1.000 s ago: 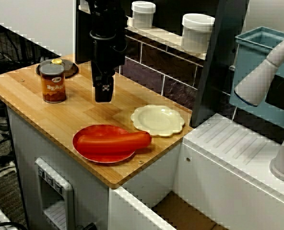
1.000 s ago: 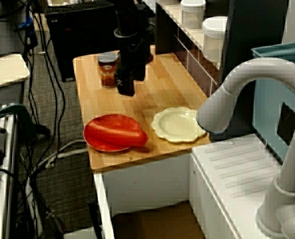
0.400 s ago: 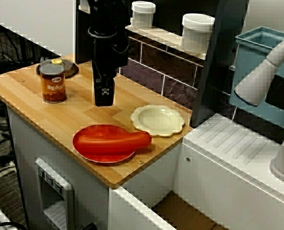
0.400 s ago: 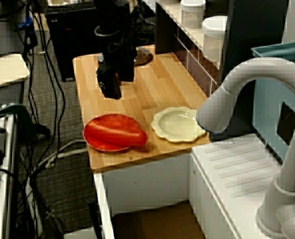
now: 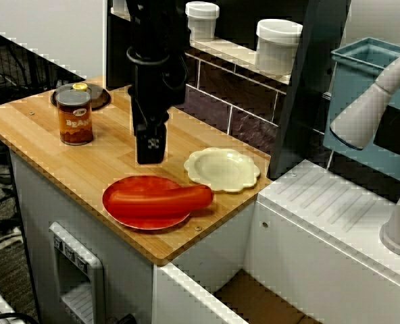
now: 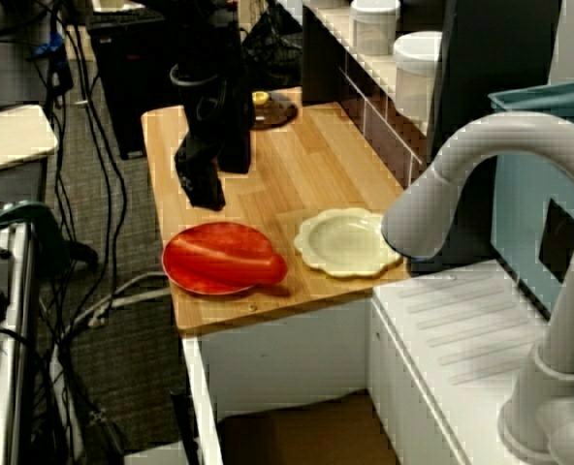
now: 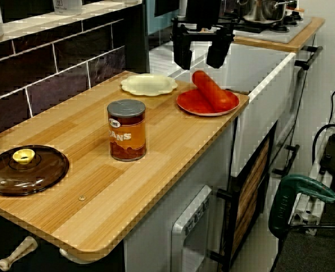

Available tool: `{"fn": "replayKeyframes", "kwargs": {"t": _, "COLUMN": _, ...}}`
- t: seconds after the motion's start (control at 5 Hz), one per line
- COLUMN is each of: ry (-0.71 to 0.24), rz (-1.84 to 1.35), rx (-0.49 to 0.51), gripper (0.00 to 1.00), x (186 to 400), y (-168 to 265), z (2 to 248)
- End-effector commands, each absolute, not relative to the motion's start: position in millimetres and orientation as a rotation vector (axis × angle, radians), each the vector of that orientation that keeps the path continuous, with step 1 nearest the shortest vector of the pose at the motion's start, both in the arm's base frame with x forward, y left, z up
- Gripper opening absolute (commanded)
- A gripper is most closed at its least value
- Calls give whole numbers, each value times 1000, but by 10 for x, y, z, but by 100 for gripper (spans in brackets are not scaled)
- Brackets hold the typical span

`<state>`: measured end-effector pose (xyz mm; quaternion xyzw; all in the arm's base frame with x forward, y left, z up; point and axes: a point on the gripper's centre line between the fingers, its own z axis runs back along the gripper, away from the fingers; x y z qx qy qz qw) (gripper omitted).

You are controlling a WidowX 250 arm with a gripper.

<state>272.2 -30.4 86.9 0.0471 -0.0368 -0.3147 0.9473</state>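
**View across the counter toward the tiled wall:** gripper hangs above the wooden counter, centre frame. It is just above and behind the red plate, which carries the red sausage. Vs 1 s ago it has slid lower in frame, away from the beans can at left and closer to the red plate. It holds nothing. The finger gap can't be read here because they're seen edge-on. Cream plate sits right of it, untouched.

**View from over the tap:** gripper is now upper left of the red plate. It has shifted left and down in frame, and the arm covers the can. Red sausage hasn't moved and lies across the plate w/ one end over the rim. Cream plate is near, not touching. Brown glass lid sits at the far end.

**Low view from the lid end:** gripper is at top centre w/ both fingers spread wide and nothing between them. It hovers above and just in front of the sausage, clear of it. The can is mid-counter and well apart.

So the drift puts the spread fingers nearly over the sausage, no contact yet.
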Motion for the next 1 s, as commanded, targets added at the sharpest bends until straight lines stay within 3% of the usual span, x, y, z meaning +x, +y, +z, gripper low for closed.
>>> {"fn": "replayKeyframes", "kwargs": {"t": 0.0, "ry": -137, "rz": -604, "rx": 111, "gripper": 100, "x": 2626, "y": -447, "z": 865}}
{"fn": "replayKeyframes", "kwargs": {"t": 0.8, "ry": -120, "rz": -583, "rx": 103, "gripper": 100, "x": 2603, "y": -445, "z": 643}}
